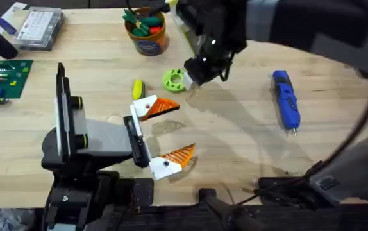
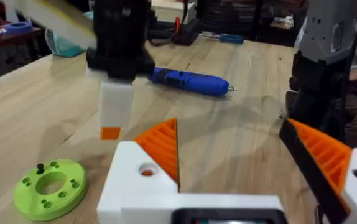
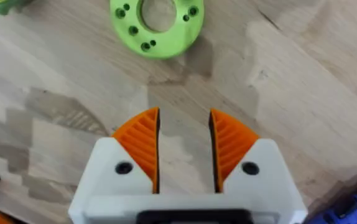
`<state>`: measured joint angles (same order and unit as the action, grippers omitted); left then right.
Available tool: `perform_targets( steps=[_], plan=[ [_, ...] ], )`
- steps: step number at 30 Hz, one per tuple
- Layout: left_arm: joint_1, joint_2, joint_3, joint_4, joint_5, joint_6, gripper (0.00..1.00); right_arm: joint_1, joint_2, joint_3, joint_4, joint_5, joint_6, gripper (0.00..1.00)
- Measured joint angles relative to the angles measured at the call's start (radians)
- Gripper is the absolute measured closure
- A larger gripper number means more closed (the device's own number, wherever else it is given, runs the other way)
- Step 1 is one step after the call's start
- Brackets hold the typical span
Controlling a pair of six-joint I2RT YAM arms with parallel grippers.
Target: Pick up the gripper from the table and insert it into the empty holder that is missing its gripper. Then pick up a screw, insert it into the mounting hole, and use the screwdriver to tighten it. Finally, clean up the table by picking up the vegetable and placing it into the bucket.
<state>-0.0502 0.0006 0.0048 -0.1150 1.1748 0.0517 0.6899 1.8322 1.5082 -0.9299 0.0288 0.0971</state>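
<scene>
Two grippers, each with white fingers and orange ribbed pads. Left gripper [image 1: 165, 131] near the middle of the table [image 1: 235, 147], spread wide and holding nothing. Right gripper [image 1: 195, 70] farther off, just right of the lime-green ring [image 1: 174, 80], fingers a narrow gap apart and pinching nothing.

One screwdriver [image 1: 285, 99], lying flat on the right of the table, well apart from both grippers, bit toward the near edge. One vegetable [image 1: 138, 88], on the wood left of the ring and just beyond the left gripper's far finger. One bucket [image 1: 148, 37] at the far edge, with green and red pieces sticking out, too tangled to count. One clear compartment box [image 1: 40, 27] at the far left corner. One green circuit board [image 1: 3, 78] at the left edge.

From the left wrist: left gripper [image 2: 241, 155] gaping, the ring [image 2: 50, 186] flat on the wood, the right gripper [image 2: 115, 112] hanging above the table, the screwdriver [image 2: 188, 81] beyond. No such side-on sight of the hovering from above.

From the right wrist: right gripper [image 3: 183, 149] over bare wood, with the slot between the pads plain to see, and the small holes around the ring [image 3: 157, 25].
</scene>
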Motion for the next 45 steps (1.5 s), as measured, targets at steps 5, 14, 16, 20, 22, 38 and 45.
perform_targets(
  steps=[5, 14, 16, 20, 22, 38, 45],
  plan=[
    [0.0, 0.0, 0.0, 0.0, 0.0, 0.0, 0.01, 0.002, -0.085, -0.033, 0.002, 0.0, 0.001, 0.593],
    [0.0, 0.0, 0.0, 0.0, 0.0, 0.0, 0.01, 0.004, -0.342, -0.316, 0.259, 0.0, 0.009, 0.593],
    [0.0, 0.0, 0.0, 0.0, 0.0, 0.0, 0.01, 0.004, -0.352, -0.351, 0.33, 0.0, 0.011, 0.593],
    [0.0, 0.0, 0.0, 0.0, 0.0, 0.0, 0.01, 0.004, -0.288, -0.408, 0.518, 0.0, 0.012, 0.593],
    [0.0, 0.0, 0.0, 0.0, 0.0, 0.0, 0.01, 0.004, -0.253, -0.409, 0.573, 0.0, 0.011, 0.593],
    [0.0, 0.0, 0.0, 0.0, 0.0, 0.0, 0.01, 0.004, -0.068, -0.412, 0.883, 0.0, 0.012, 0.593],
    [0.0, 0.0, 0.0, 0.0, 0.0, 0.0, 0.01, 0.004, -0.025, -0.412, 0.934, 0.0, 0.012, 0.593]
  ],
)
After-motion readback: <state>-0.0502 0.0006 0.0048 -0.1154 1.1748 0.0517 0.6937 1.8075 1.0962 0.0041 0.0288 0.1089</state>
